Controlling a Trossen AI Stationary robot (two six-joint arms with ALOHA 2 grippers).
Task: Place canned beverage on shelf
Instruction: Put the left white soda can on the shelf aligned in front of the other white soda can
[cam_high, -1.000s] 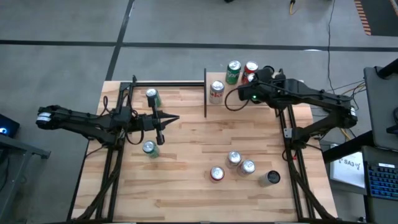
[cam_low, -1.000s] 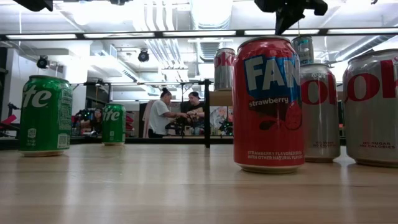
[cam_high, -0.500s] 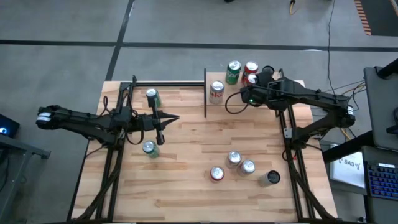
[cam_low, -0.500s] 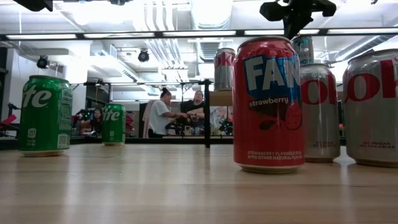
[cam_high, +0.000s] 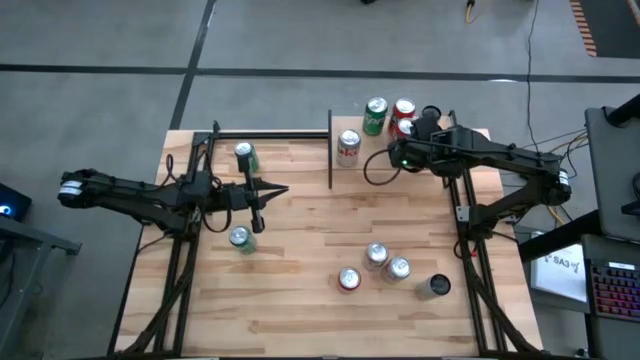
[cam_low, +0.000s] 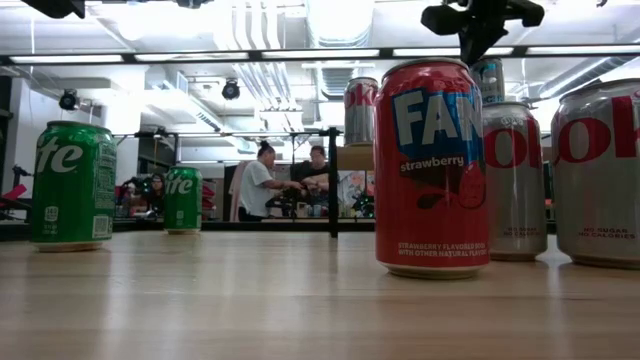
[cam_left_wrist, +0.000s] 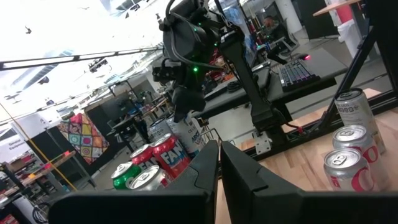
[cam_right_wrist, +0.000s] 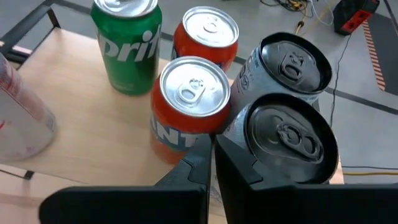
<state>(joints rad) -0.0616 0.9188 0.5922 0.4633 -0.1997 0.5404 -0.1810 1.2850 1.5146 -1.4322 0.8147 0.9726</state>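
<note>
Right gripper: raised over the shelf at the worktop's far right corner, fingers pressed together and holding nothing. Just ahead of the fingertips stands an orange can; beside it, on the other side of the fingers, a dark-topped can, with a second dark-topped can beyond. Farther ahead: a green Sprite can and another orange can. A white can with red lettering stands apart from this cluster, just past the black post. Left gripper: held over the left half of the worktop, fingers likewise together and empty, with a green can to one side of them and another green can to the other (neither touched). Remaining stock on the near worktop, well apart from both grippers: two silver-topped cans touching, a red can just beside them, and one dark-topped can. People show in the room beyond.
</note>
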